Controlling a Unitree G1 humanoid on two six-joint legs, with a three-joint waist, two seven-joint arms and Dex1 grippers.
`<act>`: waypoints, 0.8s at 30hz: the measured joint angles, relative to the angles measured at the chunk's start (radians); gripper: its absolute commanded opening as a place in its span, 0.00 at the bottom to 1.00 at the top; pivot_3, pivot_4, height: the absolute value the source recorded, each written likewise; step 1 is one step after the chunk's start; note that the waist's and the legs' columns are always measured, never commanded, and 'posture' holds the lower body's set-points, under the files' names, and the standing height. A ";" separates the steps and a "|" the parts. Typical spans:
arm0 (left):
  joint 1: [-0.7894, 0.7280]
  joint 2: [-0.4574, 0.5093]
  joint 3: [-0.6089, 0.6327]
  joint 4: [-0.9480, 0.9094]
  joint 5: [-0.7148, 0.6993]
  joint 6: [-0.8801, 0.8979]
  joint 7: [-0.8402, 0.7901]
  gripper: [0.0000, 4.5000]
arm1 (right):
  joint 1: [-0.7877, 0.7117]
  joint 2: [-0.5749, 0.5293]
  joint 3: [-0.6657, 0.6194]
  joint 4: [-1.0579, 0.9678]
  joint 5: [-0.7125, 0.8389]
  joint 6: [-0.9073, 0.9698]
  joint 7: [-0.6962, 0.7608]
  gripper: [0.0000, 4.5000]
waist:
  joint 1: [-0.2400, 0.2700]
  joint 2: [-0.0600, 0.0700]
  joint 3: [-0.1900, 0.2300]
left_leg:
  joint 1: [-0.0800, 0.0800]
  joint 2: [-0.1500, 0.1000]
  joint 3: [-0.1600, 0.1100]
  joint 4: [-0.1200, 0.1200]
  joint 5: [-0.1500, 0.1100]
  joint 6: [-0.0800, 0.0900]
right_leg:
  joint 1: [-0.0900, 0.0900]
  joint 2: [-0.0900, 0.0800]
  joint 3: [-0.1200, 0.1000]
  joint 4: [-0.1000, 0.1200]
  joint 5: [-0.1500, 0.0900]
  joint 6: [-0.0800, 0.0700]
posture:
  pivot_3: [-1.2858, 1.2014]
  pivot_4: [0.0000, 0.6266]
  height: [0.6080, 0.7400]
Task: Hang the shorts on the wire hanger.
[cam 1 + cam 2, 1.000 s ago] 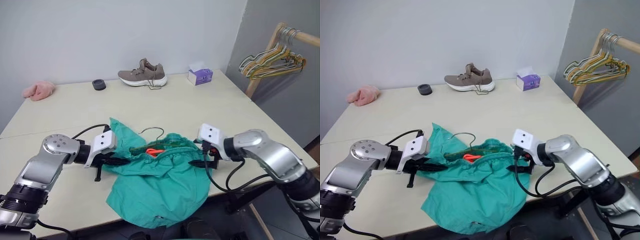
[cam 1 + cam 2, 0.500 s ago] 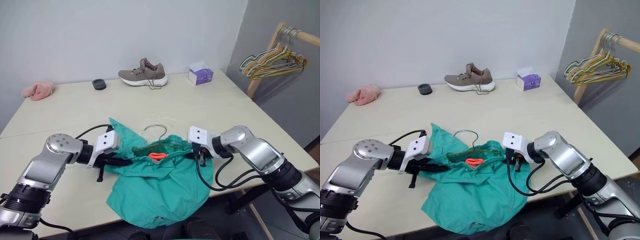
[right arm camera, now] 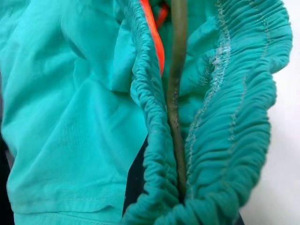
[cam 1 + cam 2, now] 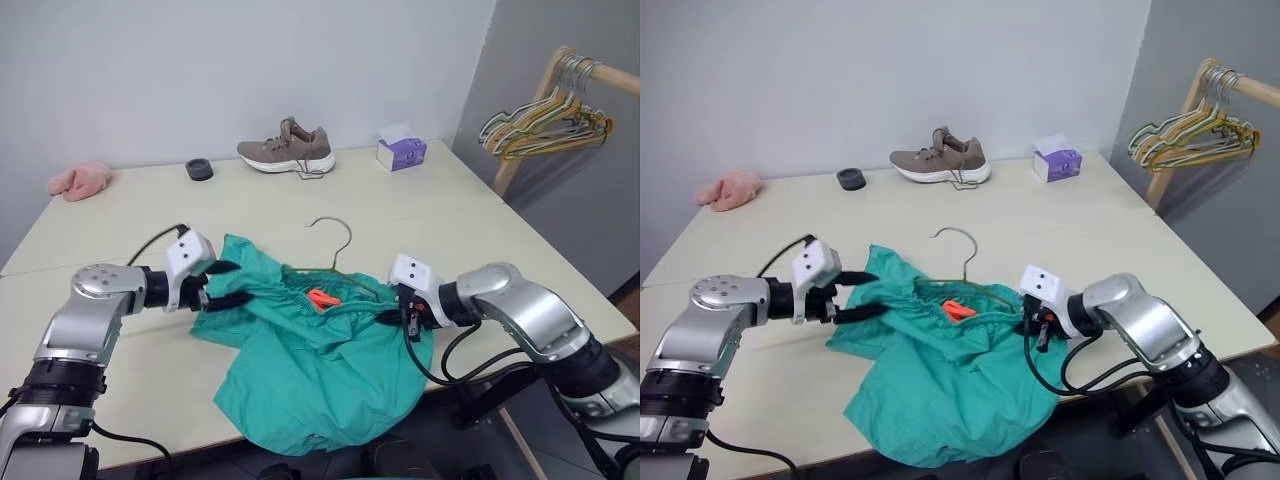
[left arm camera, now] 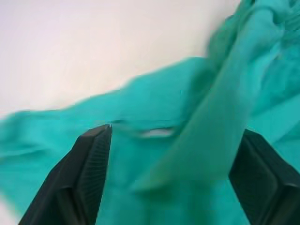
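Observation:
The teal-green shorts (image 4: 320,370) lie bunched on the table's near side, one leg hanging over the front edge, the orange tag (image 4: 322,297) showing inside the waistband. The wire hanger (image 4: 338,240) sits inside the waistband with its hook sticking up behind. My left gripper (image 4: 226,283) is at the shorts' left edge, its fingers (image 5: 91,159) wide open with loose cloth between them. My right gripper (image 4: 392,316) is shut on the gathered waistband at the right end, where the hanger wire (image 3: 176,84) runs into the same fold; cloth hides its fingertips.
A brown shoe (image 4: 285,148), a purple tissue box (image 4: 400,152), a black ring (image 4: 198,169) and a pink cloth (image 4: 78,180) lie along the table's (image 4: 420,220) far side. A wooden rack with coloured hangers (image 4: 545,125) stands at the right.
My left gripper has opened at the shorts' left edge. My right gripper has shut on the waistband. The hanger's hook has come up and moved further back.

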State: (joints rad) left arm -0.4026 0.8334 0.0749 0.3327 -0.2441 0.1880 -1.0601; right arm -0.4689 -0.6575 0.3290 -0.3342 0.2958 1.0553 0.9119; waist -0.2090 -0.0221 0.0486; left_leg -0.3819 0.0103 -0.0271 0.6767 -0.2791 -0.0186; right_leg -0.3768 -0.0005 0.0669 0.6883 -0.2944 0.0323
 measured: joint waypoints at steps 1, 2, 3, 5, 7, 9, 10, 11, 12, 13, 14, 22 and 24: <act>0.000 0.000 0.015 0.019 0.002 -0.011 0.015 0.79 | 0.025 0.003 -0.022 -0.007 0.003 0.020 -0.020 0.00 | 0.001 0.000 0.000 | 0.000 0.000 0.000 0.000 0.000 0.000 | 0.000 0.000 0.000 0.000 0.000 0.000 | 0.43 0.00 1.00; 0.001 0.000 0.028 0.030 0.000 -0.016 0.024 0.79 | 0.060 0.017 -0.057 -0.017 0.008 0.049 -0.051 0.00 | 0.002 0.000 0.000 | 0.000 0.000 0.000 0.000 0.000 0.000 | 0.000 0.000 0.000 0.000 0.000 0.000 | 0.43 0.00 1.00; 0.012 -0.001 0.038 0.021 -0.013 -0.007 0.018 0.79 | 0.094 0.038 -0.097 -0.025 0.016 0.078 -0.085 0.00 | 0.002 0.000 0.000 | 0.000 0.000 0.001 0.000 0.000 0.000 | -0.001 0.000 0.001 0.000 0.000 0.000 | 0.43 0.00 1.00; 0.058 -0.002 0.043 -0.044 -0.057 0.036 -0.027 0.79 | 0.160 0.073 -0.174 -0.051 0.038 0.127 -0.141 0.00 | 0.003 0.000 0.000 | 0.000 -0.001 0.001 0.000 0.000 -0.001 | -0.001 -0.001 0.001 0.001 0.001 -0.001 | 0.42 0.00 1.00; 0.104 -0.009 0.031 -0.142 -0.116 0.109 -0.083 0.79 | 0.229 0.103 -0.259 -0.092 0.050 0.170 -0.196 0.00 | 0.002 0.000 0.000 | -0.002 -0.001 0.001 0.000 0.000 -0.001 | -0.002 -0.001 0.001 0.001 0.001 -0.001 | 0.42 0.00 1.00; 0.115 -0.011 0.009 -0.229 -0.179 0.196 -0.127 0.87 | 0.270 0.136 -0.343 -0.122 0.058 0.219 -0.252 0.00 | 0.005 0.000 0.000 | -0.002 -0.001 0.001 0.000 0.000 -0.001 | -0.001 -0.001 0.001 0.001 0.000 0.001 | 0.41 0.00 1.00; 0.111 -0.011 -0.003 -0.273 -0.211 0.242 -0.146 0.91 | 0.286 0.157 -0.386 -0.138 0.059 0.241 -0.282 0.00 | 0.006 0.000 0.000 | -0.001 -0.001 0.001 0.000 0.000 -0.001 | -0.001 -0.001 0.001 0.001 -0.001 0.002 | 0.41 0.00 1.00; 0.096 -0.012 -0.017 -0.313 -0.240 0.290 -0.162 0.97 | 0.302 0.179 -0.434 -0.157 0.060 0.264 -0.312 0.00 | 0.006 0.000 0.000 | -0.001 -0.001 0.002 0.000 0.000 -0.001 | -0.001 0.000 0.001 0.001 -0.001 0.002 | 0.40 0.00 1.00; 0.078 -0.013 -0.033 -0.343 -0.262 0.323 -0.176 0.99 | 0.313 0.191 -0.470 -0.174 0.059 0.281 -0.338 0.00 | 0.006 0.000 0.000 | -0.001 -0.001 0.002 0.000 0.000 0.000 | -0.001 0.001 0.001 0.001 -0.001 0.002 | 0.40 0.00 1.00; 0.054 -0.017 -0.047 -0.371 -0.275 0.348 -0.187 0.99 | 0.323 0.195 -0.503 -0.191 0.057 0.297 -0.361 0.00 | 0.006 0.000 0.000 | -0.001 -0.001 0.002 0.001 0.000 0.000 | 0.000 0.002 0.002 0.001 -0.001 0.002 | 0.39 0.00 1.00; 0.031 -0.021 -0.057 -0.393 -0.290 0.364 -0.198 0.99 | 0.329 0.195 -0.532 -0.205 0.053 0.314 -0.384 0.00 | 0.003 0.001 -0.001 | 0.001 -0.001 0.002 0.001 0.000 0.000 | 0.000 0.005 0.002 0.001 -0.001 0.002 | 0.39 0.00 1.00; -0.166 -0.163 -0.173 -0.373 -0.237 0.316 -0.182 0.99 | 0.311 0.191 -0.784 -0.258 0.011 0.521 -0.511 0.00 | -0.046 0.008 -0.004 | 0.000 0.000 0.004 -0.001 0.000 0.000 | 0.001 0.009 0.005 -0.003 -0.001 0.002 | 0.36 0.00 1.00; -0.196 -0.223 -0.199 -0.362 -0.219 0.303 -0.158 0.99 | 0.262 0.173 -0.875 -0.235 -0.013 0.551 -0.543 0.00 | -0.061 0.010 -0.004 | -0.001 0.000 0.004 -0.001 0.000 0.000 | 0.001 0.008 0.005 -0.005 -0.001 0.002 | 0.36 0.00 1.00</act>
State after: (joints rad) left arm -0.5988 0.6102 -0.1238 -0.0298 -0.4631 0.4915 -1.2183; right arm -0.2065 -0.4842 -0.5459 -0.5688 0.2830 1.6065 0.3688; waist -0.2704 -0.0121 0.0450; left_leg -0.3827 0.0103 -0.0229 0.6762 -0.2793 -0.0190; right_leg -0.3754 0.0080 0.0719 0.6838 -0.2955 0.0347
